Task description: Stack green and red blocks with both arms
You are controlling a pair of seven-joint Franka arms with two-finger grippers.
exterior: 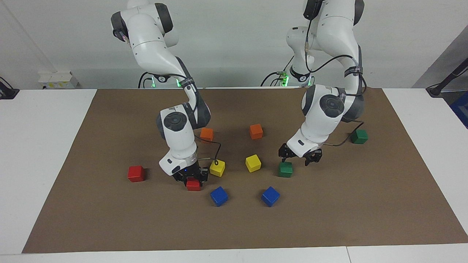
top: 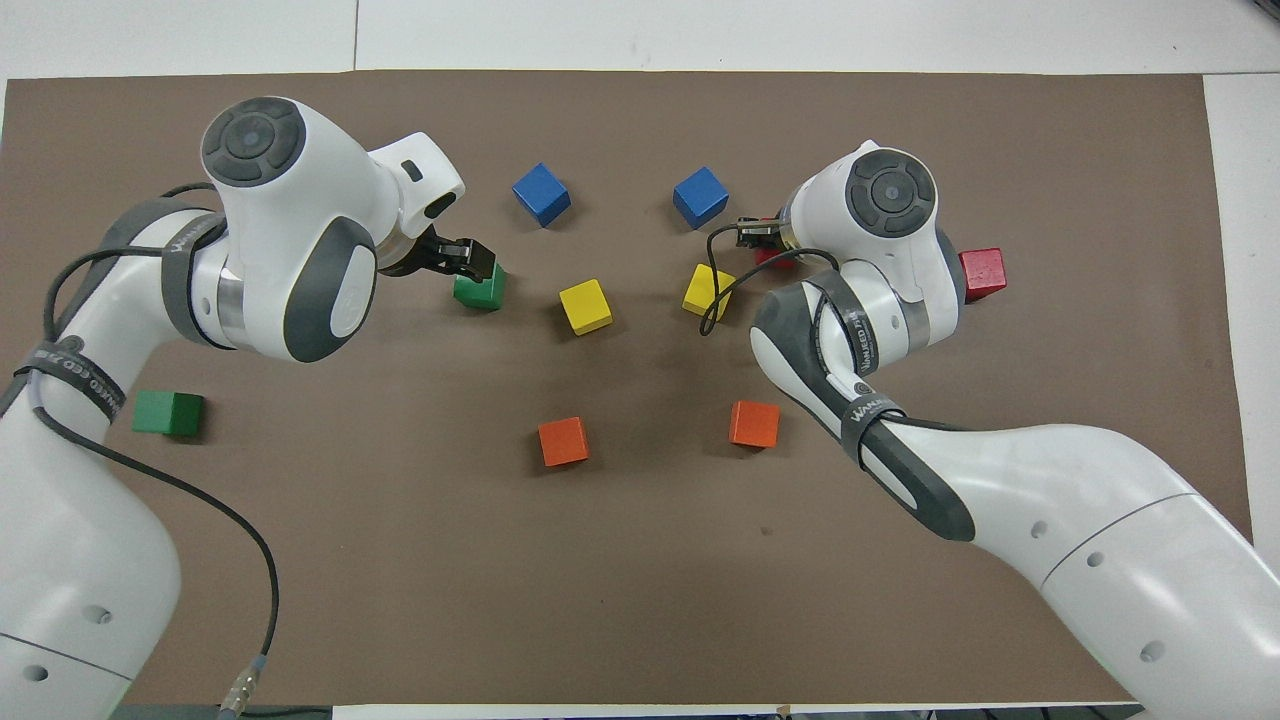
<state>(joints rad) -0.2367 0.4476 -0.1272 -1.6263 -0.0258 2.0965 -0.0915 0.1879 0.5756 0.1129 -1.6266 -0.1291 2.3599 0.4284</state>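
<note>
Two dark green and two bright red blocks lie on the brown mat. My right gripper [exterior: 192, 178] is down around a red block [exterior: 193, 185], which rests on the mat beside a yellow cube. In the overhead view this gripper [top: 762, 240] hides most of that block [top: 776, 260]. The other red block [exterior: 136, 173] lies toward the right arm's end of the table. My left gripper [exterior: 297, 159] is open and hovers just above a green block [exterior: 285, 169], slightly off its centre. The second green block [exterior: 359, 136] lies near the left arm's end.
Two yellow cubes [exterior: 217, 168] [exterior: 253, 163] lie between the grippers. Two blue cubes [exterior: 219, 196] [exterior: 270, 196] lie farther from the robots. Two orange cubes [exterior: 207, 134] [exterior: 256, 131] lie nearer to them. A black cable loops from the right arm's wrist over the yellow cube.
</note>
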